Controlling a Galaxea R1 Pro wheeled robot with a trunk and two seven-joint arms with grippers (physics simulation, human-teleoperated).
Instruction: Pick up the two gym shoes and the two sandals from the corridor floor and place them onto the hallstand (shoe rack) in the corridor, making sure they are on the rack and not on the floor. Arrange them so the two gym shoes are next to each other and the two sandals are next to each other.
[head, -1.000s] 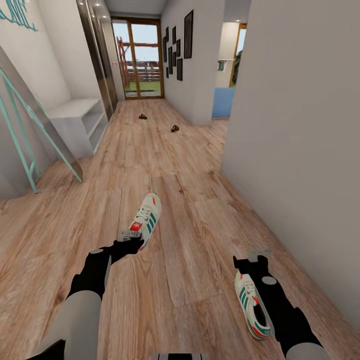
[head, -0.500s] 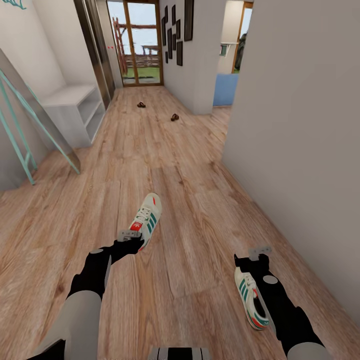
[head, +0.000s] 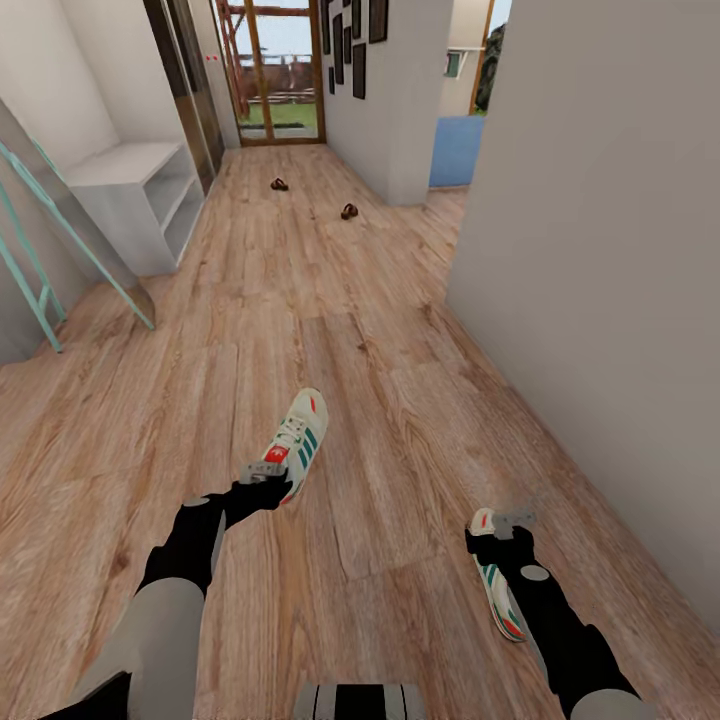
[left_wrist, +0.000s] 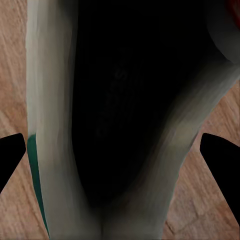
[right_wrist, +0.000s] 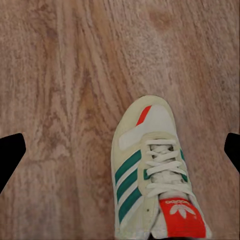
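Observation:
Of two white gym shoes with green stripes, only the right one lies on the wood-plank corridor floor (head: 400, 330). My left gripper (head: 263, 472) sits at the heel of the left gym shoe (head: 300, 437); it is closed on the shoe, a finger on either side of the shoe's dark opening (left_wrist: 115, 100). Over the toe end of the right gym shoe (head: 497, 590), my right gripper (head: 512, 520) hangs open; that shoe (right_wrist: 155, 175) lies apart from its fingers. Two small brown sandals (head: 279, 184) (head: 349, 211) lie far down the corridor, apart from each other. The hallstand is against the left wall.
The low white hallstand with open shelves (head: 125, 165) stands against the left wall, with a teal-framed leaning panel (head: 60, 240) in front of it. A grey wall (head: 600, 250) runs close along my right. A glass door (head: 275, 70) ends the corridor.
The whole view has tilted down, so the far corridor sits higher in frame. My right gripper now overlaps the right shoe's toe. The left gripper and its shoe keep their relation.

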